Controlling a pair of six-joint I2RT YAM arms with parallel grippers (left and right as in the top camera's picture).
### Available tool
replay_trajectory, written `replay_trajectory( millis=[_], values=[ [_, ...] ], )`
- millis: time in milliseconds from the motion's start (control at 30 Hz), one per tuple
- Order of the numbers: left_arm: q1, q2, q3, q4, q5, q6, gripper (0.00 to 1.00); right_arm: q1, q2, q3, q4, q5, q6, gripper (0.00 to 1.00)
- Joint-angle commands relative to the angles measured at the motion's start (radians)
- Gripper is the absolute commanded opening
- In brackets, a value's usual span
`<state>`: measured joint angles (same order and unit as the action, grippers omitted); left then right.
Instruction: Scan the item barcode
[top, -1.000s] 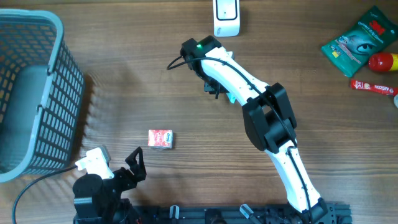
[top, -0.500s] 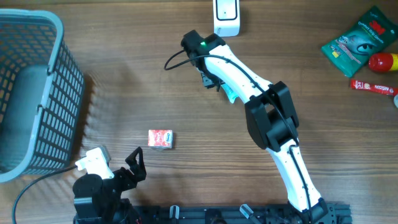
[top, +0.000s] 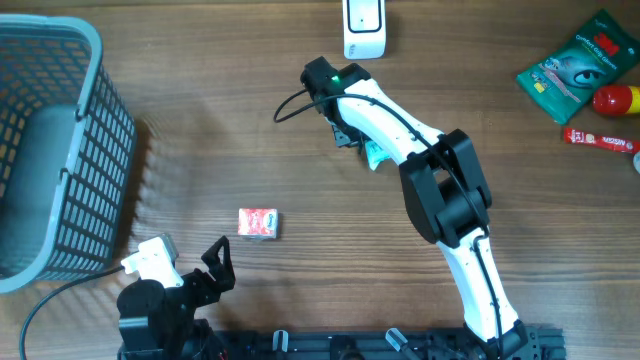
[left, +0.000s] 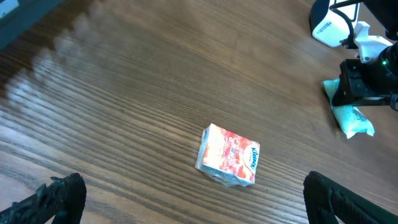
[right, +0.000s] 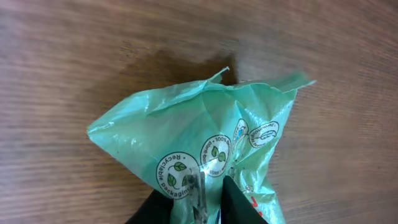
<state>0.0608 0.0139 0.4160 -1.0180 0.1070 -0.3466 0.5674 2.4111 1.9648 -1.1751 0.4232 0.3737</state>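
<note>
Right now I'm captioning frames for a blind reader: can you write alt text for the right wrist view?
The right gripper pinches a crumpled pale green plastic pouch printed with round leaf logos, one reading "recyclable packaging", which fills the lower middle of the frame. Under it lies a brown wood-grain table.

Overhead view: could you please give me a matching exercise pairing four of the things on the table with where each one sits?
1. grey plastic mesh basket
2. small red-and-white carton
3. white barcode scanner
4. pale green plastic pouch

A. pinched in the right gripper
B. far left edge
C. top edge, middle
D. lying alone, front left

Pairs: 1-B, 2-D, 3-C, 4-A
</note>
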Motion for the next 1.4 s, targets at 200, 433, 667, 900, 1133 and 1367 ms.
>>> replay_trajectory(
  millis=[200,433,667,900,1133,1367],
  values=[
    [-0.004,-0.006,0.001,0.003,0.012,-0.006,1.0,-0.026,-0.002,0.18,-0.172,-0.695,-0.225,0.04],
    [-0.004,-0.006,0.001,0.003,0.012,-0.006,1.0,-0.117,-0.039,0.18,-0.371,-1.441,-0.765,0.04],
    [-0.004,-0.006,0.001,0.003,0.012,-0.006,1.0,-0.139,-0.039,0.179,-0.435,-1.723,-0.675,0.04],
    [-0.004,-0.006,0.001,0.003,0.012,-0.006,1.0,-0.136,-0.039,0.179,-0.435,-1.843,-0.828,0.04],
    [-0.004,-0.006,0.001,0.003,0.012,-0.006,1.0,-0.111,-0.039,0.14,-0.226,-1.013,-0.574,0.04],
    [-0.004,-0.006,0.001,0.003,0.012,-0.005,1.0,-0.057,-0.04,0.146,-0.151,-0.722,-0.369,0.91]
  ],
)
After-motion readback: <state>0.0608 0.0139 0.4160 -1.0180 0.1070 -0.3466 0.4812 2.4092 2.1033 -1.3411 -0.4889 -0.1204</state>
